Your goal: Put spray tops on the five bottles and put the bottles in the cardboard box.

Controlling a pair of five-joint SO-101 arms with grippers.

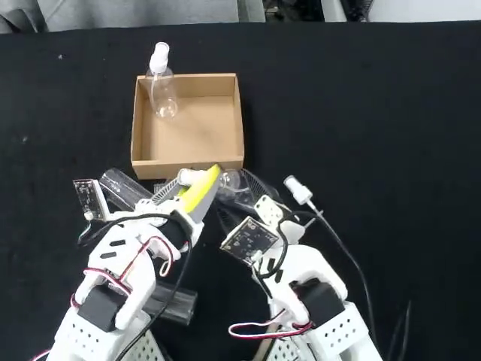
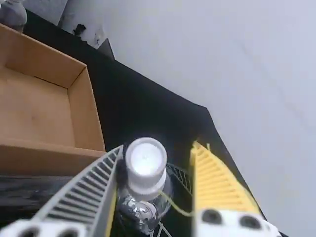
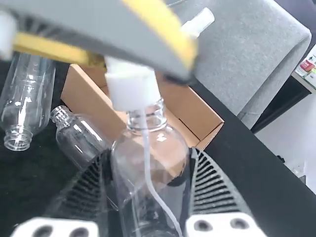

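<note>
Right tool (image 3: 150,165) is clenched on a clear bottle (image 3: 145,143), held just beside the cardboard box (image 1: 195,131) on the arms' side. The left tool (image 2: 158,148) stands released around the white spray top (image 2: 144,164) on the bottle's neck (a gap shows at the yellow finger). Capping looks nearly done, and the next move is probably to press or twist the top tight; its thin tube hangs inside the transparent, empty bottle.

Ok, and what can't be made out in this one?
Whether the spray top is screwed onto the held bottle: in the right wrist view the jaws of the left gripper cover its head.
How many bottles lie on the table: in the high view the left arm and the right arm overlap them; one clear bottle pokes out beneath the left.
The held bottle's base: cut off at the right wrist view's edge.
</note>
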